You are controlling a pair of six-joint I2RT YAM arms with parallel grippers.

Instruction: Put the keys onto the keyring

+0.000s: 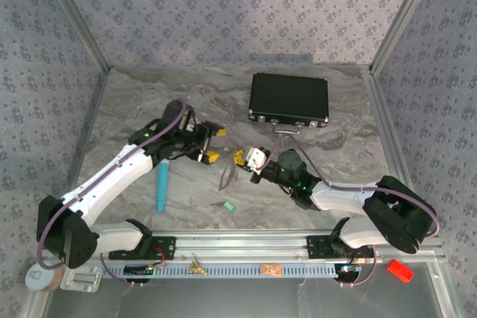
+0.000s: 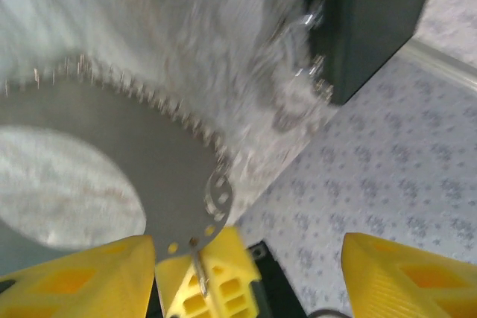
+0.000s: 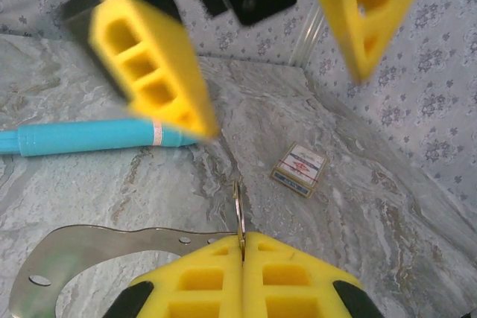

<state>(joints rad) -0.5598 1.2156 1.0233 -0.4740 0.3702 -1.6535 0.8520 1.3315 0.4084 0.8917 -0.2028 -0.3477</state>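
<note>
My right gripper [image 3: 242, 237] is shut on a thin gold-tinted key [image 3: 238, 210] that stands edge-on between its fingertips. The keyring [image 3: 74, 249], a flat silvery hoop with small holes, runs off to the left from those fingertips. In the left wrist view the keyring [image 2: 112, 147] shows a blurred rim, and its holed end meets the key at the right gripper's yellow finger [image 2: 212, 277]. My left gripper [image 2: 246, 237] is open short of it, touching nothing. From above, the left gripper [image 1: 212, 144] faces the right gripper [image 1: 246, 160]. The green key [image 1: 229, 205] lies on the table.
A teal pen [image 1: 162, 185] lies near the left arm, the pen [image 3: 82, 138] also showing beyond the keyring. A black case [image 1: 289, 100] stands at the back. A small red-and-white card [image 3: 299, 170] lies on the marble near the wall.
</note>
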